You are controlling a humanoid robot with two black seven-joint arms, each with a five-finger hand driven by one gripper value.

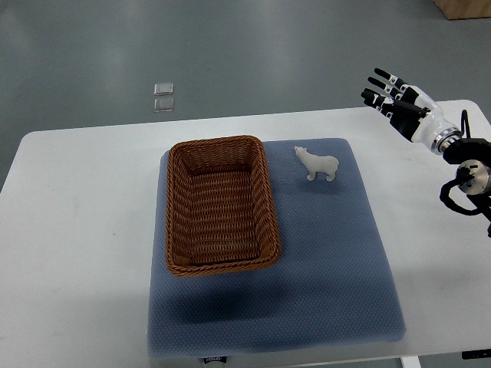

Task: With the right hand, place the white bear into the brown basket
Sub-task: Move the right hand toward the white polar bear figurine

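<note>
Stood on the blue mat (pixel 307 268) — the white bear (pixel 317 164), on all four feet, just beside the right rim of the brown basket (pixel 221 205) but not touching it. Lay off to the left of the right hand (pixel 393 97), and a bit lower in the picture, well apart from it. Hung in the air over the table's (pixel 77 230) far right corner — that hand, fingers spread wide and straight, holding nothing. Pointed left and away, those fingers, not yet at the bear. Ran side to side, the bear's long body, head turned to the basket and tail end toward the hand. Probably called for a reach left and down to meet the tail end first. Sat past the bear, further left again, the basket with nothing in it. No left hand to be seen, so only the right one was near.
</note>
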